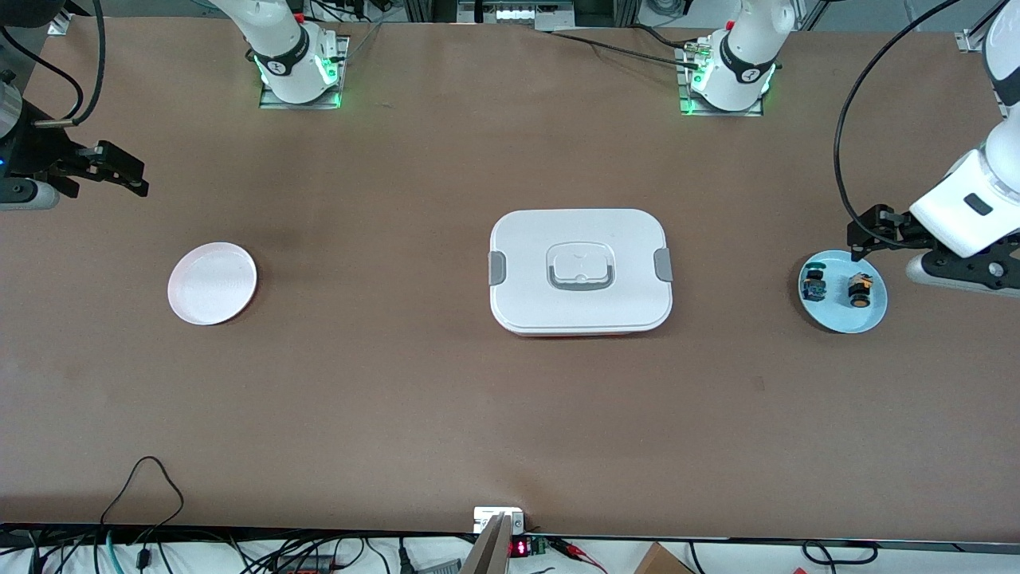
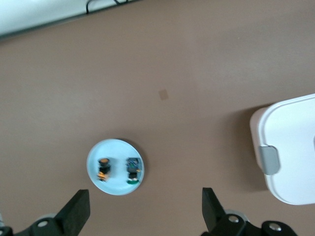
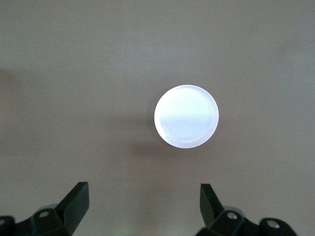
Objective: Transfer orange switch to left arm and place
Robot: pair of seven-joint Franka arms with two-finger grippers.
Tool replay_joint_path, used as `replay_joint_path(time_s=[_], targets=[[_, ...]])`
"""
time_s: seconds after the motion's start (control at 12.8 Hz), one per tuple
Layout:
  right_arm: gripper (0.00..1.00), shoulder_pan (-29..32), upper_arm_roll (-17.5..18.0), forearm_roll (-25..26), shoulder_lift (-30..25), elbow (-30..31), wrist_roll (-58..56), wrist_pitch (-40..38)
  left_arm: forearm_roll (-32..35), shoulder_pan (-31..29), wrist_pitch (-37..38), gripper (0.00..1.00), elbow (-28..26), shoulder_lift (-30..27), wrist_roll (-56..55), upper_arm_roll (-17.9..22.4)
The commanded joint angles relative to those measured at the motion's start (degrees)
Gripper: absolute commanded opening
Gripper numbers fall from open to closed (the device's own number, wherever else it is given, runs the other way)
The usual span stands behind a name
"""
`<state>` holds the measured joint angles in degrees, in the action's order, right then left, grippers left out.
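The orange switch (image 1: 858, 289) stands on a light blue plate (image 1: 843, 317) at the left arm's end of the table, beside a switch with a blue-green top (image 1: 814, 285). My left gripper (image 1: 865, 235) is open and empty, up in the air over the plate's edge. In the left wrist view the orange switch (image 2: 103, 168) and the blue-green one (image 2: 133, 170) show on the plate (image 2: 116, 147). My right gripper (image 1: 119, 171) is open and empty over bare table at the right arm's end. The white box (image 1: 579, 269) sits mid-table with its lid on.
A white plate (image 1: 212, 282) lies at the right arm's end, also in the right wrist view (image 3: 186, 116). The box's corner and grey clasp show in the left wrist view (image 2: 288, 147). Cables and electronics run along the table's edge nearest the front camera.
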<state>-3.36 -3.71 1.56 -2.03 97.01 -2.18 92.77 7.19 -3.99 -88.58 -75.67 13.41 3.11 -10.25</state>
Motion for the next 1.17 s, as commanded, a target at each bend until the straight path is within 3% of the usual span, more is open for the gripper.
replay_joint_path(time_s=[0.0,0.16,0.23,1.1], targets=[[1.00,0.46,0.19,-0.94,-0.43,-0.50,0.33,-1.10,-6.21,5.65,-3.68,1.00,-11.12,-7.84,0.40,9.97],[1.00,0.46,0.19,-0.94,-0.52,-0.50,0.33,-1.10,-7.11,5.66,-7.30,1.00,-18.61,-12.78,1.19,10.25],[1.00,0.37,0.28,-0.94,-0.52,-0.50,0.33,-1.10,-7.11,5.66,-7.57,1.00,-19.25,-13.32,1.19,10.16],[1.00,0.37,0.28,-0.85,-0.43,-0.50,0.25,-1.28,-7.29,4.86,-5.73,1.00,-13.90,-9.90,0.93,9.37]])
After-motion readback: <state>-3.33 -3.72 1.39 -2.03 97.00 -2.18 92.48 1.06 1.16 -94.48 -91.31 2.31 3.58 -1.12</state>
